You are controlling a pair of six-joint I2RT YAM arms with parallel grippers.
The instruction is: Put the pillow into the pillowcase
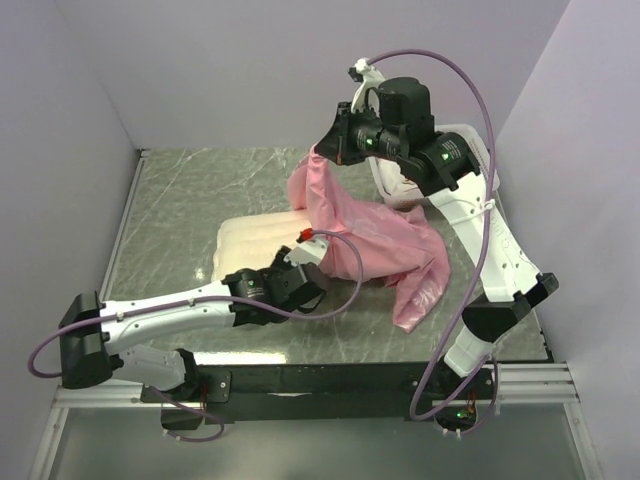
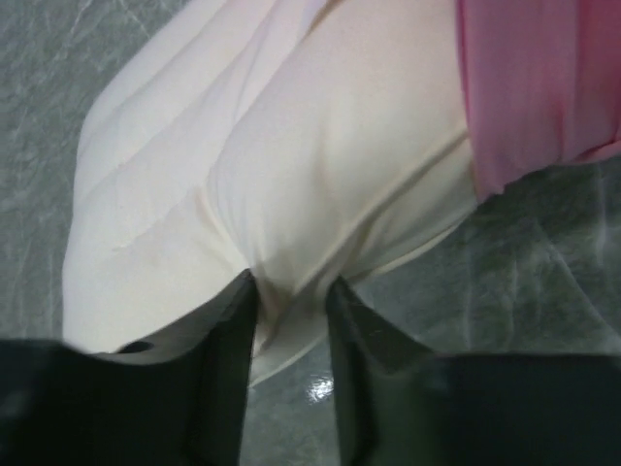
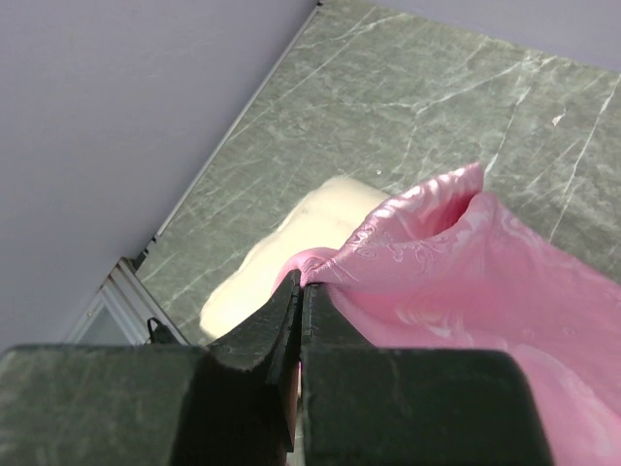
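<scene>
I pinched the pillowcase point(image 3: 466, 291) hem high toward the far edge of the bench point(image 1: 180, 200) with my right gripper point(image 3: 301, 286) to open it, my left gripper point(image 2: 291, 306) clamping the pillow point(image 2: 291, 175).

light: bright, even, diffuse | shadows: faint | glare: small spot on table point(image 2: 318, 388) — left wrist | focus: wrist foregrounds blurred

One end of pillow point(image 1: 250, 245) hidden under pillowcase point(image 1: 375, 235). In top view, left pincer point(image 2: 291, 286) hidden beneath own wrist.
</scene>
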